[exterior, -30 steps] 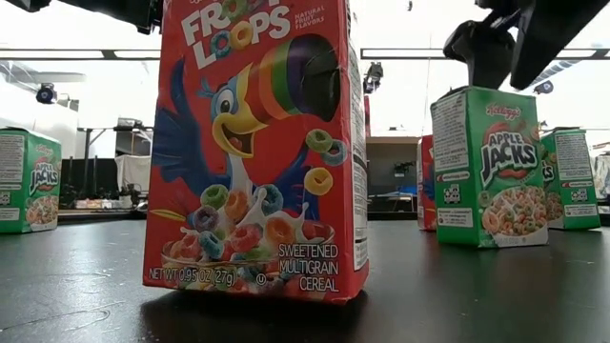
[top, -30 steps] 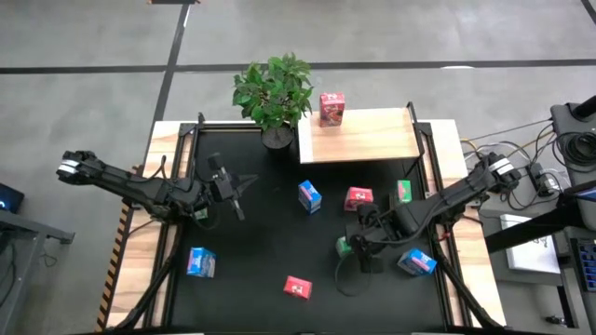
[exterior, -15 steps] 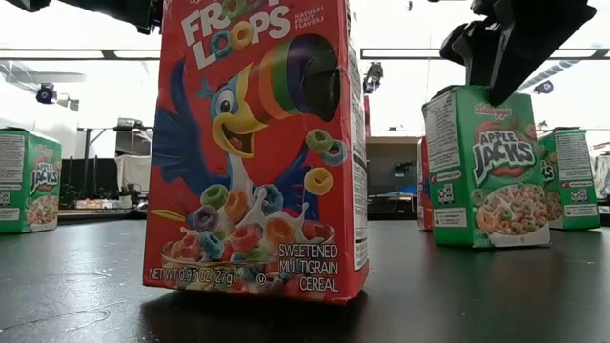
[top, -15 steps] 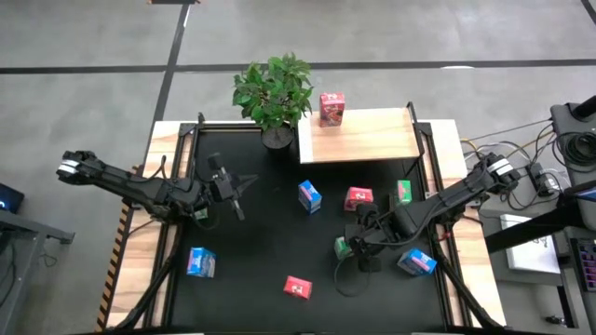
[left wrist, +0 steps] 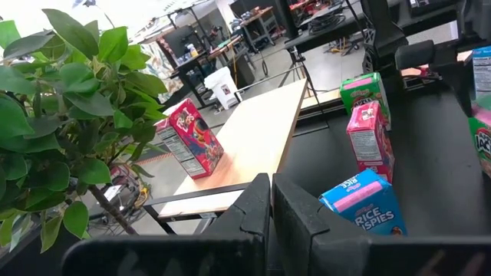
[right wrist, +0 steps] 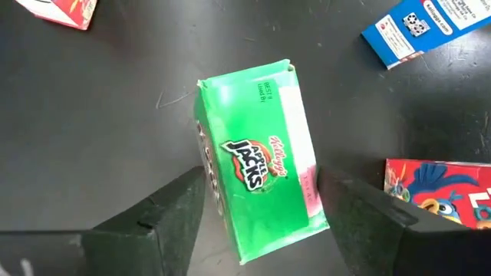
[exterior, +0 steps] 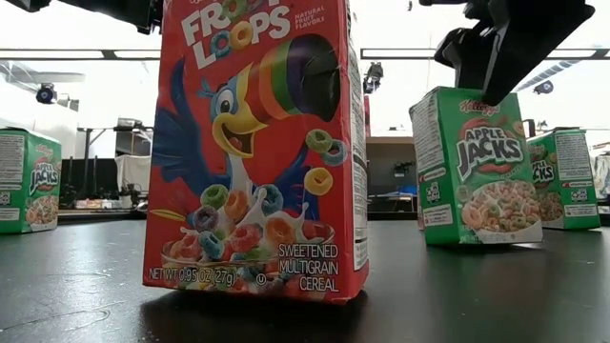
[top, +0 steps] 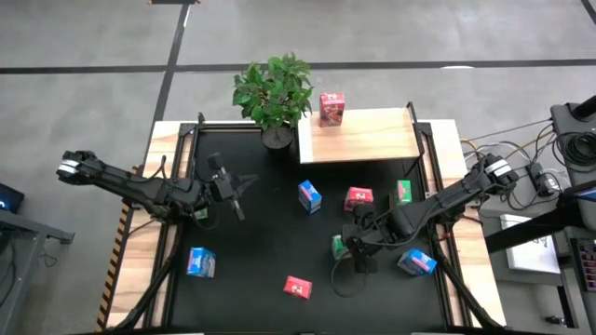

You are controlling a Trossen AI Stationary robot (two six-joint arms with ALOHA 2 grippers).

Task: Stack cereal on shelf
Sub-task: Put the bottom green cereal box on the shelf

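My right gripper [top: 357,245] [right wrist: 261,230] is shut on a green cereal box [top: 339,247] [exterior: 472,167] [right wrist: 257,184] on the black tabletop's right half. The pale wood shelf [top: 368,140] [left wrist: 249,142] lies at the far edge and one pink-red box [top: 331,107] [left wrist: 190,139] stands on it. More boxes stand on their bases on the table: blue [top: 309,195], pink-red [top: 359,197], green [top: 403,192], blue [top: 416,262], blue [top: 200,262] and pink-red [top: 298,288] [exterior: 257,143]. My left gripper [top: 233,191] [left wrist: 270,207] hangs shut over the table's left half and holds nothing. My right gripper pinches the green box near its top end [right wrist: 265,226], one finger [right wrist: 173,222] on each broad side. The fingers come from above, pointing down. The box is tilted below them [exterior: 477,229]; whether its bottom edge rests on the table I cannot tell.
A potted plant [top: 275,93] [left wrist: 54,115] stands at the far edge, left of the shelf. Another green box [exterior: 27,181] shows at the low view's left. A pink-red box [right wrist: 437,188] and a blue one [right wrist: 422,31] stand close around the held box.
My right gripper has moved a little toward the table's left edge. The green box has gone with it: it stood upright, and now it leans and sits farther left.
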